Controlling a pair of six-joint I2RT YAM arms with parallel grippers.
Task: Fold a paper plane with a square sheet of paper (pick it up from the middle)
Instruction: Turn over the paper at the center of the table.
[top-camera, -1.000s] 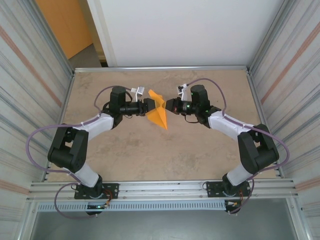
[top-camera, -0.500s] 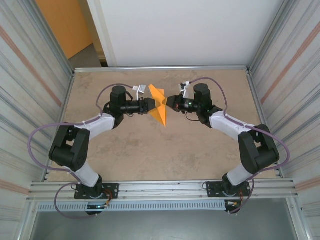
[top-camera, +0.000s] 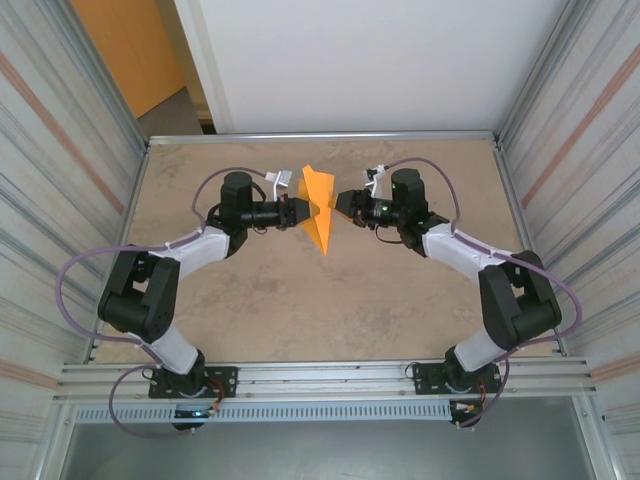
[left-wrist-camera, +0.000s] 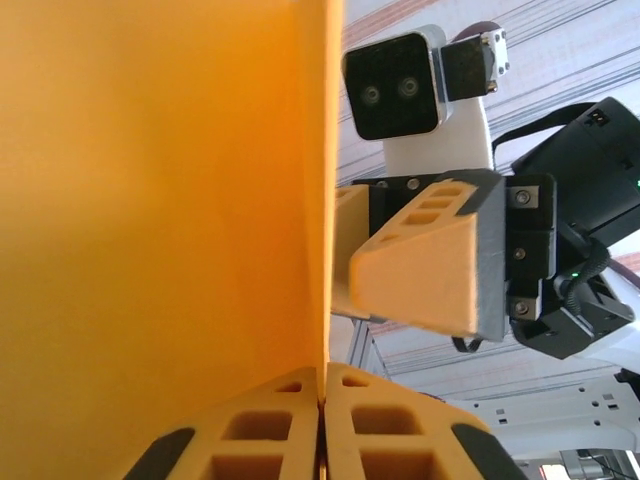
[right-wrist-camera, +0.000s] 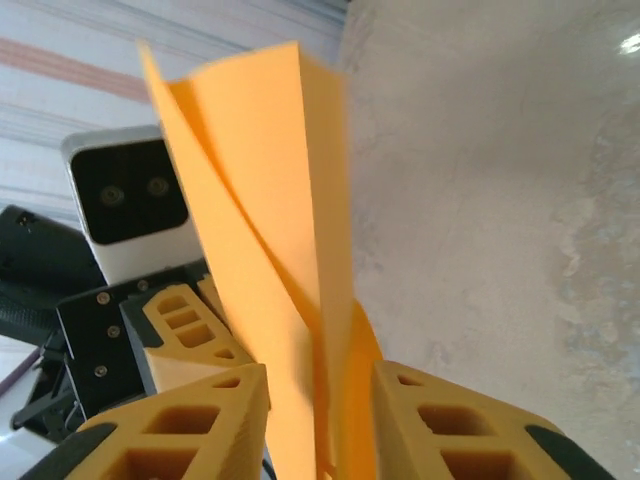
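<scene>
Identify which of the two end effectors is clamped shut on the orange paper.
The left end effector: its fingers are pressed together on the edge of the paper. The right end effector has its fingers apart, with the paper between them.

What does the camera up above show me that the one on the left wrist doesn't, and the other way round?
From above: the whole table, the left arm and right arm bent inward, and how small the folded orange paper is between them. From the left wrist: a close look at the left gripper, its jaws shut on the paper's edge, and the right gripper just beside the sheet, a camera mounted above it. Both: the paper between the two grippers.
</scene>
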